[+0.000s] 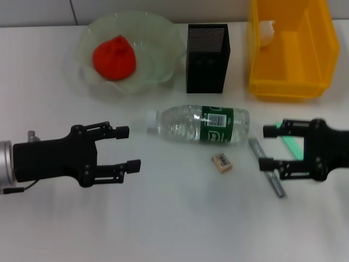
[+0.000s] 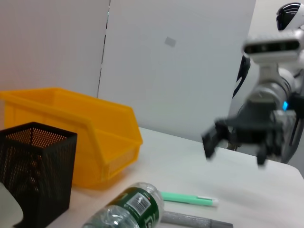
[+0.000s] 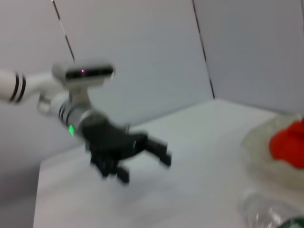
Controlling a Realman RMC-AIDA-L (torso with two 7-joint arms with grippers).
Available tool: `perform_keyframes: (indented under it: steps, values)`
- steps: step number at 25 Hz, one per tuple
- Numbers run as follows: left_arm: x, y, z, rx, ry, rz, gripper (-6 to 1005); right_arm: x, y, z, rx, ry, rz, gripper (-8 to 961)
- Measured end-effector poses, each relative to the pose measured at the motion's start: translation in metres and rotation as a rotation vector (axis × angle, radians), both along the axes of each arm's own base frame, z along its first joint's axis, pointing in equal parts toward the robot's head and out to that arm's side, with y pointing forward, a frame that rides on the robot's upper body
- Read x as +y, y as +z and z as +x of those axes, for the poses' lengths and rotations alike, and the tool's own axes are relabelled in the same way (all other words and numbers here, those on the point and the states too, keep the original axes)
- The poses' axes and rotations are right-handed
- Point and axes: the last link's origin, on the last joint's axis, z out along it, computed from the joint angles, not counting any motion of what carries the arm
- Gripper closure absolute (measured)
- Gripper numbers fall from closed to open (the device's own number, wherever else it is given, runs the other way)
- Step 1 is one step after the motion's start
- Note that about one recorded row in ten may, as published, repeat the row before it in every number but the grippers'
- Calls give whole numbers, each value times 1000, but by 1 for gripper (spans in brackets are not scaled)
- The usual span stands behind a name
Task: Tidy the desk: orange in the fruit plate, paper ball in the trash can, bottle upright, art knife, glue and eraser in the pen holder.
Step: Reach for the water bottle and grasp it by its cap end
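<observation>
The orange (image 1: 113, 57) lies in the pale green fruit plate (image 1: 158, 65) at the back left. A white paper ball (image 1: 266, 33) sits inside the yellow trash can (image 1: 289, 82) at the back right. Between them stands the black mesh pen holder (image 1: 207, 57). The clear bottle (image 1: 199, 124) lies on its side mid-table, cap to the left. In front of it lies the small tan eraser (image 1: 222, 162). A grey art knife (image 1: 267, 169) and a green glue stick (image 1: 289, 144) lie under my open right gripper (image 1: 266, 147). My left gripper (image 1: 128, 148) hovers open left of the bottle.
The left wrist view shows the pen holder (image 2: 33, 171), the yellow bin (image 2: 90, 137), the bottle (image 2: 133, 209), the green stick (image 2: 190, 198) and the right gripper (image 2: 235, 142). The right wrist view shows the left gripper (image 3: 145, 166) and the orange (image 3: 289, 142).
</observation>
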Motion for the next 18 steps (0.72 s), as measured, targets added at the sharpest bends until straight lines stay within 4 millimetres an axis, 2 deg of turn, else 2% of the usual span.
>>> perform_keyframes:
  steps: [5,14,15,17,18]
  values:
    - [17,-1,13,7,2,-14,254,-9,-16,18,-54,-15,90,192]
    - [47,5,43,78,-38,-39,257,-21,-15,39,-28,-60,214,192]
    - [58,3,53,132,-40,-47,258,-22,-16,40,-23,-64,216,192]
    - [66,0,62,181,-58,-55,258,-23,-17,40,-16,-72,215,192]
    - [75,-6,74,254,-100,-66,259,-24,-18,41,-16,-76,213,192]
